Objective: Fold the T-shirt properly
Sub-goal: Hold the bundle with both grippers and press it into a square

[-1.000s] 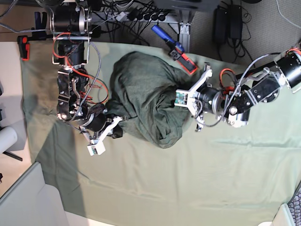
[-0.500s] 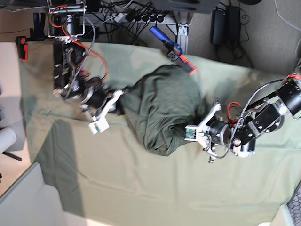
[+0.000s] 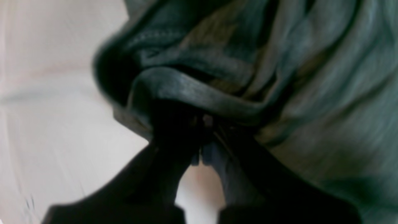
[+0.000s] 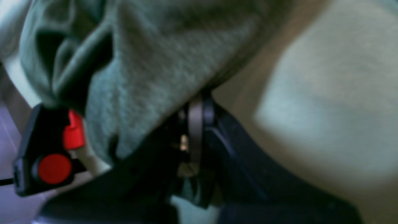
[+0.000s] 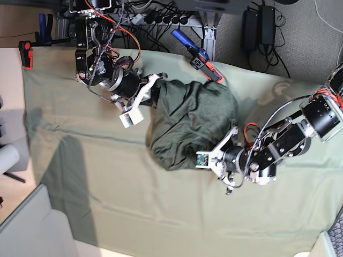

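Matt knit T-shirt [image 5: 190, 123] with soft wrinkles, smooth pale cloth over the surface [image 5: 161, 214], glossy red-and-black plastic clamp [image 4: 46, 155]

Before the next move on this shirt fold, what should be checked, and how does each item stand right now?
1. Left gripper shut on T-shirt: ok.
2. Right gripper shut on shirt edge: ok.
3. Shirt spread flat: not ok, bunched in a heap.
4. Sleeves and collar located: cannot tell.
5. Shirt fully on table cloth: not ok, held parts lifted.
6. Clamp at far edge clear of shirt: cannot tell.
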Motion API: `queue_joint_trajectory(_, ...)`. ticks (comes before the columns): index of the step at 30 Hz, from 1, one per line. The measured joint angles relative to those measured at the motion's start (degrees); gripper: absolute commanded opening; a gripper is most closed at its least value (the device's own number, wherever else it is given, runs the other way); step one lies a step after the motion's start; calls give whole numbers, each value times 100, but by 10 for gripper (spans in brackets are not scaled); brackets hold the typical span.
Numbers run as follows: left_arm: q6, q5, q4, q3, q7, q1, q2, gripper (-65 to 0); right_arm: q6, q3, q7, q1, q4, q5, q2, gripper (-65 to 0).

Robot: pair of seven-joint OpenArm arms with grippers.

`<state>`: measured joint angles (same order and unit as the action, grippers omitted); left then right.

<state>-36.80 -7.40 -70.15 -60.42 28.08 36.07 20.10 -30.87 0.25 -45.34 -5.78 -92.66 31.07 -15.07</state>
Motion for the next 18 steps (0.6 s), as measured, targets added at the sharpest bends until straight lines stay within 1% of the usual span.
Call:
queue_joint_trajectory(3, 17, 0, 0, 0, 4, -2, -138, -650, -4, -2, -61, -105, -201, -26, 96, -650)
queue_joint_trajectory(5, 24, -15, 0, 0, -2, 0, -151, -650, -4, -7, -68, -142, -275, -55, 101, -650)
queue_joint_trajectory(8, 26, -17, 0, 2, 4, 11, -103, -650, -4, 31, -98, -136, -313, -273, 98, -650)
queue_joint_trajectory(11, 17, -50, -9, 280, 153, 0, -55, -650, -4, 236, -103, -138, -313, -358, 96, -650)
queue_joint_trajectory(13, 20, -164, -90, 568, 151, 0, 52, -650, -4, 463, -79, -136, -313, -374, 94, -650)
queue_joint_trajectory(16, 26, -437, -315, 1073, 164, 2, 330, -650, -4, 835, -59, -105, -323, -398, 92, -650)
queue_joint_trajectory(18, -2, -774, -505, 1394, 345, 15, 542, -650, -4, 1060, -35, -83, -348, -361, 79, -650)
